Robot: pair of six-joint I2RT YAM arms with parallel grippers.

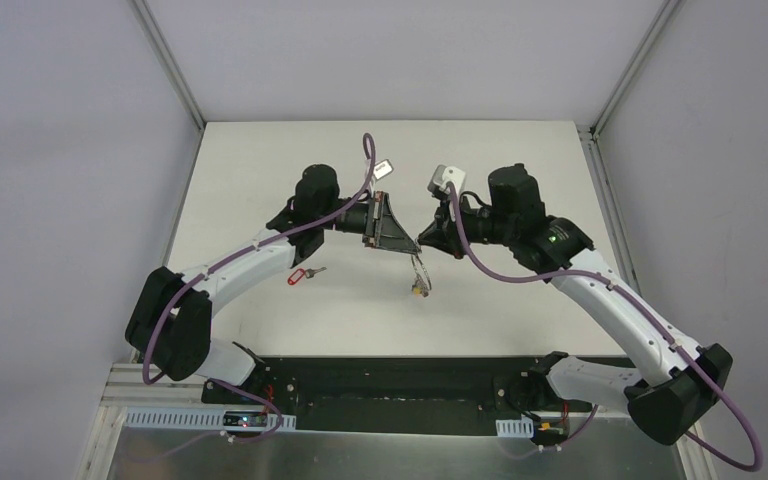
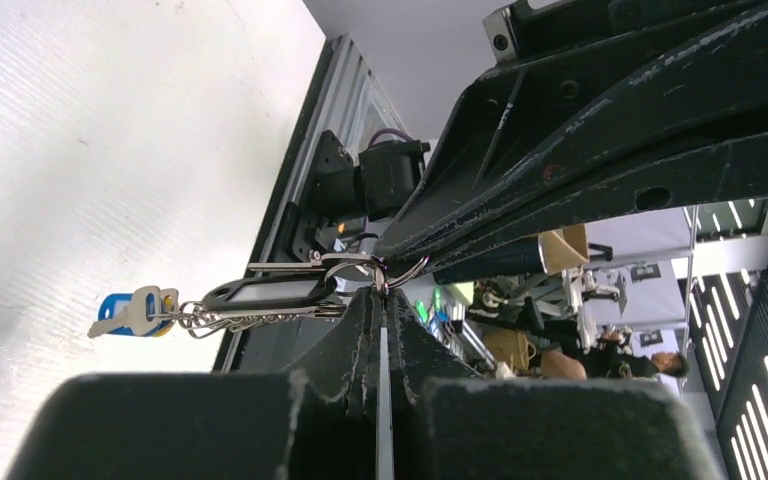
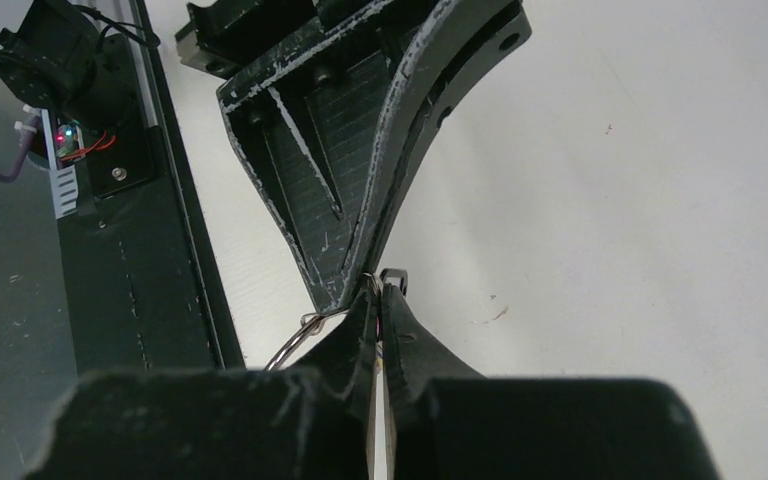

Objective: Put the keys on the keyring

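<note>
From the top view I count two arms meeting tip to tip above the table point(image 1: 520, 310). The left gripper point(image 1: 411, 240) and right gripper point(image 1: 425, 241) touch at mid-table. One keyring point(image 1: 418, 268) dangles from that meeting point toward 6 o'clock, its bunch clear of the surface. One red-tagged key point(image 1: 301, 275) lies flat on the table at about 9 o'clock from the ring, well apart from it.

In the left wrist view, the left gripper point(image 2: 384, 297) is pressed together, pinching the keyring point(image 2: 409, 271) at its tip. One black tag point(image 2: 272, 291) and one blue tag point(image 2: 113, 305) trail off toward 9 o'clock.

In the right wrist view, the right gripper point(image 3: 380, 292) is pressed together against the left gripper point(image 3: 350, 282). I cannot tell what it pinches. One arc of keyring point(image 3: 290, 350) shows at 8 o'clock.
</note>
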